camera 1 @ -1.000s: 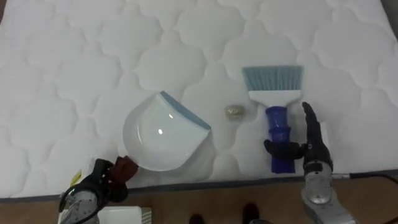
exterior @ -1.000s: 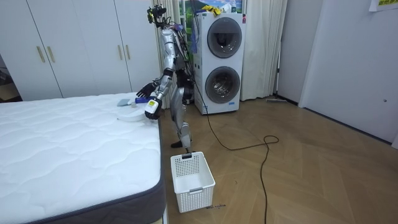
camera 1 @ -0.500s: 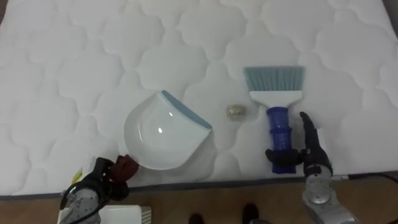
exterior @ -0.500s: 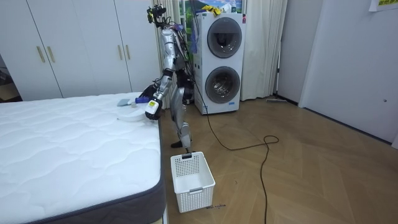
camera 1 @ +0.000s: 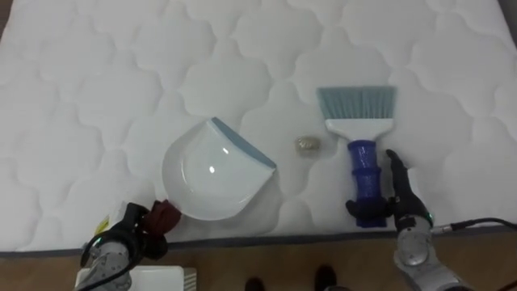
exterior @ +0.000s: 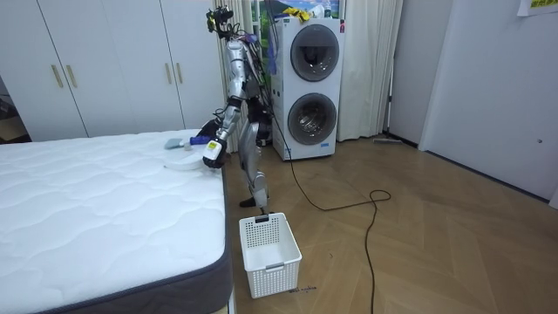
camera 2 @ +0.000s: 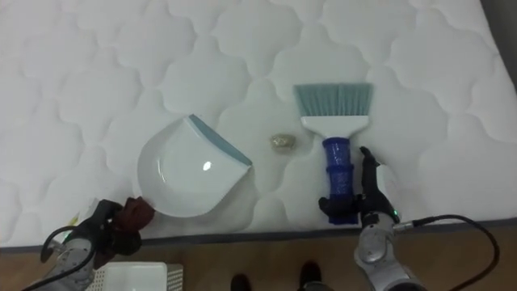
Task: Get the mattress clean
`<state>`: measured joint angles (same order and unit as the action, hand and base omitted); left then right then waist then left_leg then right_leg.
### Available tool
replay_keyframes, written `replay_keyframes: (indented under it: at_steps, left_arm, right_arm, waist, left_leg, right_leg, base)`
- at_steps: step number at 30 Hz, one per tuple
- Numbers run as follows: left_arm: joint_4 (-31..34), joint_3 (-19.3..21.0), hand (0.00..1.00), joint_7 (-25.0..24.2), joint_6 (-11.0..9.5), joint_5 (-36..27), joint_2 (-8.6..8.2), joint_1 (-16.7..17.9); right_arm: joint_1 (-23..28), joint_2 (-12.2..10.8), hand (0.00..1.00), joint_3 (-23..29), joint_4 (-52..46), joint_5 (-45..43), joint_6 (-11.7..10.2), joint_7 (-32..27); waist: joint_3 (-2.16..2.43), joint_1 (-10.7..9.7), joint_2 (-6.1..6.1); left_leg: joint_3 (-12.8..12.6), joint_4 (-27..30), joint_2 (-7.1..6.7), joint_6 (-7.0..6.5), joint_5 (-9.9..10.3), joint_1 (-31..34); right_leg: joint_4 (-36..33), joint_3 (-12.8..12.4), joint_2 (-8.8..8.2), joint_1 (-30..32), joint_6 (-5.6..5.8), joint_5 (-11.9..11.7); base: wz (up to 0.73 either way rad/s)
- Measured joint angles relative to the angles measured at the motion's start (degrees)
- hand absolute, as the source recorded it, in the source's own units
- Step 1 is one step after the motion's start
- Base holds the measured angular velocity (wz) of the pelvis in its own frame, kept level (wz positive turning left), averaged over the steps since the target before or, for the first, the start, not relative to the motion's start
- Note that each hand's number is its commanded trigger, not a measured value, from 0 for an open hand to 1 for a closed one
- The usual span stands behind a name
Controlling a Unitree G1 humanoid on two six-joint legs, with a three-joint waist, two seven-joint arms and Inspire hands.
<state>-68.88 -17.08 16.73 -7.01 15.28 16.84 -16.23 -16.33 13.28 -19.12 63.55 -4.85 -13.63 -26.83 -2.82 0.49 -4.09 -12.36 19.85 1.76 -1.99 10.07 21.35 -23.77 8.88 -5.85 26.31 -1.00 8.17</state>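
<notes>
A white dustpan (camera 1: 212,171) with a blue lip lies on the white quilted mattress (camera 1: 105,73), near its front edge. A small crumpled scrap (camera 1: 306,144) sits between the pan's lip and a brush (camera 1: 361,174) with a blue handle and pale blue bristles pointing away from me. My right hand (camera 1: 403,204) rests beside the low end of the handle, fingers straight along its right side, thumb lying across the handle's end. My left hand (camera 1: 129,234), at the mattress edge, is curled on the dustpan's dark red handle (camera 1: 164,215).
In the room view I stand at the bed's (exterior: 96,209) far corner, in front of stacked washing machines (exterior: 312,78). A white laundry basket (exterior: 269,242) stands on the wooden floor by the bed's side. White wardrobes (exterior: 105,61) line the back wall.
My right hand has slid down the brush handle toward the mattress edge, while the brush stays put. Dustpan, scrap and left hand have not moved.
</notes>
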Motion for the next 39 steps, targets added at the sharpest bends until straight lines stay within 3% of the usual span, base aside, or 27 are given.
replay_keyframes:
  at_steps: [2, 3, 4, 5, 6, 23, 39]
  left_arm:
    - [-0.04, -0.01, 1.0, 0.0, 0.03, 0.0, 0.0, -0.2]
    - [-0.13, -0.01, 1.0, 0.01, 0.03, 0.0, 0.02, -0.51]
    - [-0.25, -0.01, 1.0, 0.01, 0.04, 0.0, 0.02, -0.66]
    - [-0.35, -0.01, 1.0, 0.01, 0.04, 0.0, 0.02, -0.77]
    - [-0.35, 0.0, 1.0, 0.01, 0.04, 0.01, 0.02, -0.82]
    - [0.35, -1.16, 1.0, 0.02, 0.32, 0.05, 0.14, -1.65]
    - [0.35, -1.33, 1.0, 0.37, 0.5, 0.06, 0.3, -1.88]
  right_arm:
    - [-0.55, 0.0, 0.0, -0.01, 0.89, 0.03, 0.01, 0.01]
    - [-0.57, 0.0, 0.31, -0.01, 0.97, 0.04, 0.04, -0.04]
    - [-0.55, 0.0, 0.56, -0.01, 1.03, 0.04, 0.04, -0.05]
    - [-0.55, 0.0, 0.96, -0.01, 1.07, 0.03, 0.04, -0.04]
    - [-0.54, 0.0, 1.0, -0.01, 1.17, 0.03, 0.09, -0.01]
    - [-6.2, 3.79, 1.0, 2.61, 8.31, 6.35, 4.41, 0.01]
    - [-4.09, 3.33, 1.0, 2.53, 9.97, 11.79, 4.96, 2.39]
  waist:
    - [-0.03, 0.06, -0.05]
    - [-0.03, 0.16, -0.06]
    - [-0.03, 0.21, -0.06]
    - [-0.04, 0.38, -0.04]
    - [-0.05, 0.47, -0.03]
    - [-0.44, 1.49, 0.84]
    - [-0.34, 0.96, 0.94]
  left_leg:
    - [0.09, 0.0, -0.01, 0.0, 0.01, 0.05]
    - [0.09, -0.01, -0.01, -0.01, 0.01, 0.12]
    - [0.08, -0.01, -0.01, -0.01, 0.01, 0.12]
    - [0.08, -0.04, -0.03, -0.03, 0.02, 0.12]
    - [0.05, -0.04, -0.04, -0.07, 0.04, 0.12]
    - [0.13, 0.03, 0.2, -0.07, 0.06, 0.4]
    - [-0.1, 1.46, 0.47, -0.08, 0.07, 0.97]
  right_leg:
    - [0.01, 0.07, -0.01, -0.02, 0.01, -0.01]
    - [-0.07, 0.11, 0.01, -0.03, 0.05, -0.05]
    - [-0.08, 0.11, 0.01, -0.05, 0.06, -0.07]
    - [-0.08, 0.13, -0.02, -0.07, 0.07, -0.07]
    - [-0.08, 0.12, -0.04, -0.07, 0.09, -0.08]
    - [0.37, 0.92, -0.02, -0.46, 0.06, -0.1]
    - [0.84, 1.25, 0.08, -0.78, 0.03, -0.2]
  base:
    - [0.0]
    - [0.0]
    - [0.0]
    - [0.0]
    - [0.0]
    - [0.02]
    - [0.01]
